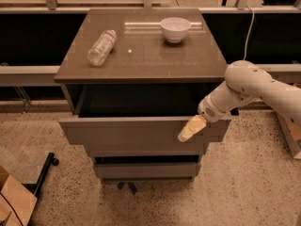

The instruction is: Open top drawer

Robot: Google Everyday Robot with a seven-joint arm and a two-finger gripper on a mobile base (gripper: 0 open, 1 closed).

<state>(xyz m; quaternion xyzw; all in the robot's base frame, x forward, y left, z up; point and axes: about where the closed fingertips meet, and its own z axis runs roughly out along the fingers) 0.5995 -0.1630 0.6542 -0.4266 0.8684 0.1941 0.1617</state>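
Note:
The top drawer (127, 135) is a grey-brown drawer with a plain flat front, pulled out from under the cabinet top, with a dark inside showing behind its front panel. My gripper (188, 130) is at the right part of that front panel, its pale fingers pointing down-left over the panel's top edge. The white arm reaches in from the right.
Two narrower drawer fronts (146, 169) sit below. On the cabinet top (141, 65) lie a clear plastic bottle (101, 47) on its side and a white bowl (175, 29). A cardboard box (14, 204) and a black stand foot (44, 171) are at the lower left floor.

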